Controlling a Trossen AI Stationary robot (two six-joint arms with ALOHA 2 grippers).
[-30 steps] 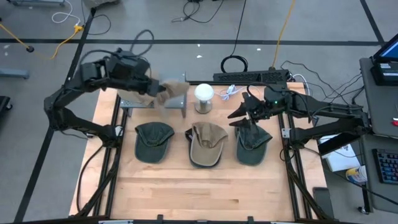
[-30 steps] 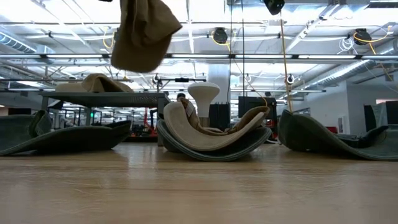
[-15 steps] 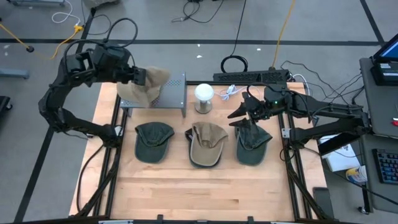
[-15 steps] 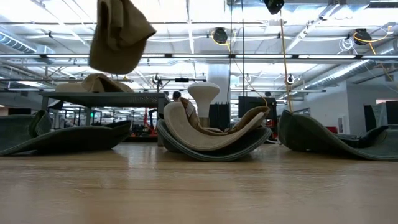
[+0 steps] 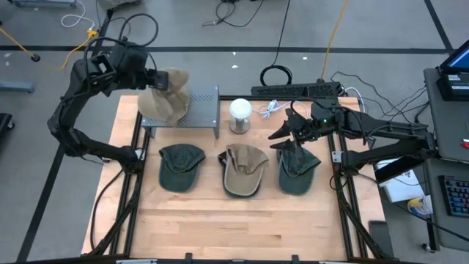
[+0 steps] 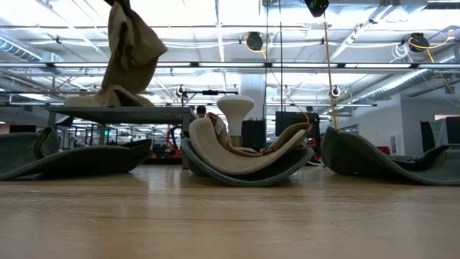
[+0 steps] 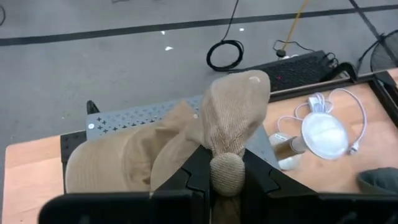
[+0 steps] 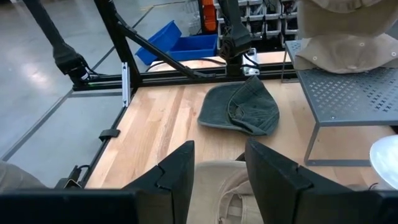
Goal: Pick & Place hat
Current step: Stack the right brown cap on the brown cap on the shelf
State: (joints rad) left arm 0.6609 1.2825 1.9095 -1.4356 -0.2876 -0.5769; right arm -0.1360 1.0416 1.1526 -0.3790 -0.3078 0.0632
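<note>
- Two tan hats meet at the metal shelf point(image 5: 201, 110) at the back left of the tabletop point(image 5: 234, 220): one already lies on the shelf top point(image 7: 106, 165), and a second point(image 5: 170, 86) hangs crumpled just above it, gripped by the left pincer point(image 5: 152, 79).
- Left pincer: clamped on the hanging hat, whose cloth bunches up between its fingers in the left wrist view point(image 7: 233, 121); in the low view the hat point(image 6: 131, 47) dangles with its lower edge at or touching the hat on the shelf point(image 6: 115, 96).
- Right pincer point(image 5: 287, 132): it waits above the green hat on the right point(image 5: 297, 170), fingers spread and holding nothing.
- Four hats lie in a row on the tabletop nearer the front: a green one on the left point(image 5: 181, 165), a tan one on top of a dark one in the middle point(image 5: 243, 170) and the green one under the right arm.
- A white round lamp point(image 5: 240, 111) stands just beside the shelf.
- Judged from this, the pick is done and the carry is nearly over; what is left is to lower and let go of the hat on the shelf, and the four in the row seem not yet moved.
</note>
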